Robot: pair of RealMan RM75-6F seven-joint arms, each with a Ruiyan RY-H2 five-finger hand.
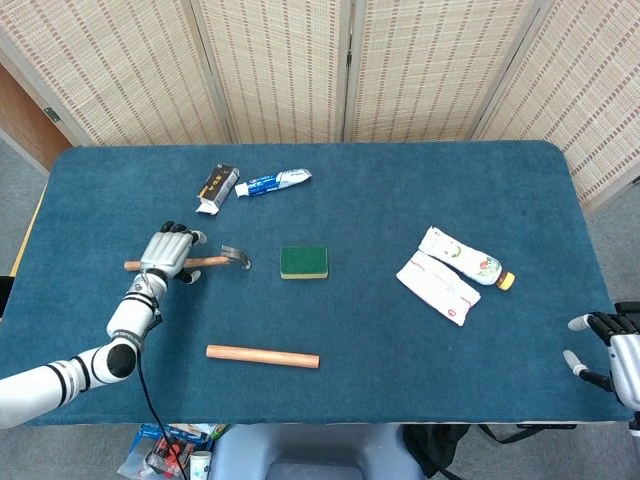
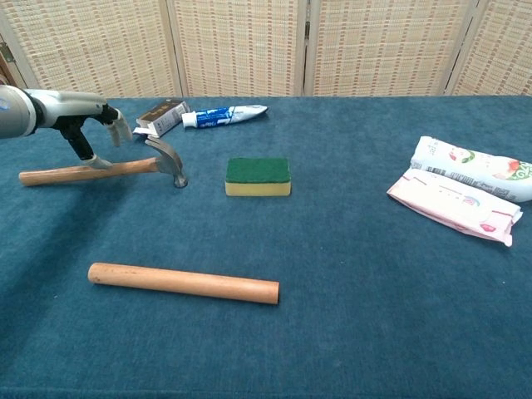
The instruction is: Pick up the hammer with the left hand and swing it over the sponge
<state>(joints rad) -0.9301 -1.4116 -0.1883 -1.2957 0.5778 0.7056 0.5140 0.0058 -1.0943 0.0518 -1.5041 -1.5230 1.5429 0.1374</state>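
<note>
The hammer [image 1: 215, 261] lies flat on the blue table, wooden handle to the left and steel head toward the sponge. My left hand [image 1: 168, 252] hovers over the middle of the handle with fingers spread, holding nothing. In the chest view the left hand [image 2: 90, 125] is just above the hammer [image 2: 58, 174], and its thumb tip reaches down to the handle. The green and yellow sponge [image 1: 303, 262] [image 2: 258, 176] sits a short way right of the hammer head. My right hand [image 1: 606, 348] is held up at the table's near right corner, fingers apart and empty.
A wooden rod [image 1: 262, 355] [image 2: 183, 283] lies near the front edge. A toothpaste tube [image 1: 272, 182] and a small box [image 1: 217, 188] lie behind the hammer. A wipes pack [image 1: 438, 288] and a bottle [image 1: 462, 257] are on the right.
</note>
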